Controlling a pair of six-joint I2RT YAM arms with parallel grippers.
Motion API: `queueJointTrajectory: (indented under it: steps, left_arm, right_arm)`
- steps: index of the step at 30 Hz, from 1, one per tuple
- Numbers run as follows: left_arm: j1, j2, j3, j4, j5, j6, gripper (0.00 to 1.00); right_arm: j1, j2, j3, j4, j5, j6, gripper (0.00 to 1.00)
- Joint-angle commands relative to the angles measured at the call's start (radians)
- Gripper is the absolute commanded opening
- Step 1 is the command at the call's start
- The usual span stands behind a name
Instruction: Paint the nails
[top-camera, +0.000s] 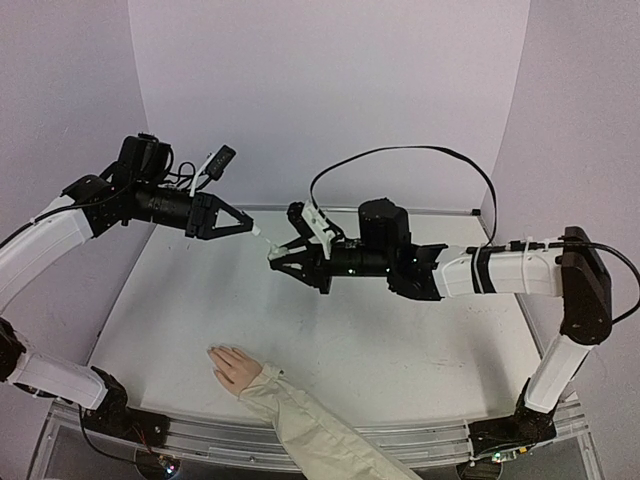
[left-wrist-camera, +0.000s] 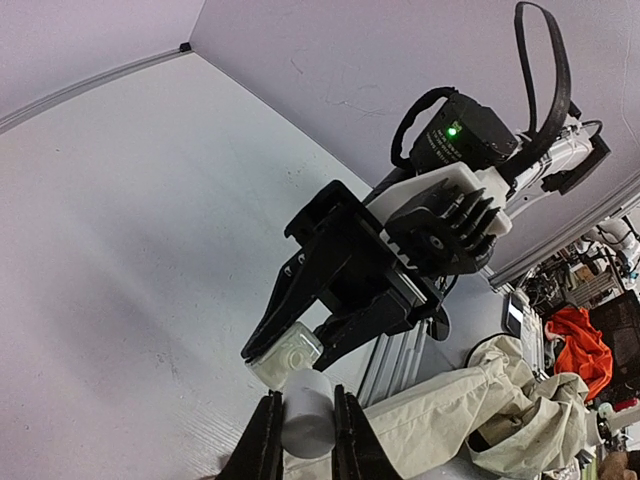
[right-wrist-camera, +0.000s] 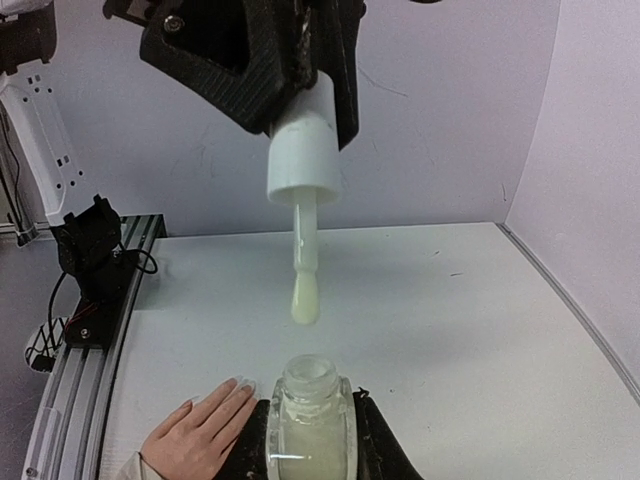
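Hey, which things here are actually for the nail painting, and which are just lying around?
For the job: nails of the mannequin hand; polish bottle in the right gripper; brush cap in the left gripper.
Lying about: orange cloth beyond the table edge.

claws (top-camera: 252, 228) (top-camera: 276, 258): 2 | bottle (right-wrist-camera: 308, 425): 1 | brush cap (right-wrist-camera: 303, 160): 1 | mannequin hand (top-camera: 235, 368): 1 | sleeve (top-camera: 312, 432): 1

Left pincer (left-wrist-camera: 306, 402) clamping white cap (left-wrist-camera: 307, 428), bottle (left-wrist-camera: 286, 357) near
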Motion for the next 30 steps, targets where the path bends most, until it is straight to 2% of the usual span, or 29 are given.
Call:
queueJointTrajectory:
  steps: [1, 30]
  left_arm:
    - [-0.007, 0.011, 0.030, 0.032, -0.012, 0.010, 0.00]
    - [-0.046, 0.045, 0.053, -0.038, -0.041, 0.047, 0.00]
  right_arm:
    - [0.010, 0.006, 0.065, 0.070, -0.026, 0.012, 0.00]
    - [0.009, 0.022, 0.089, 0.069, -0.025, 0.016, 0.00]
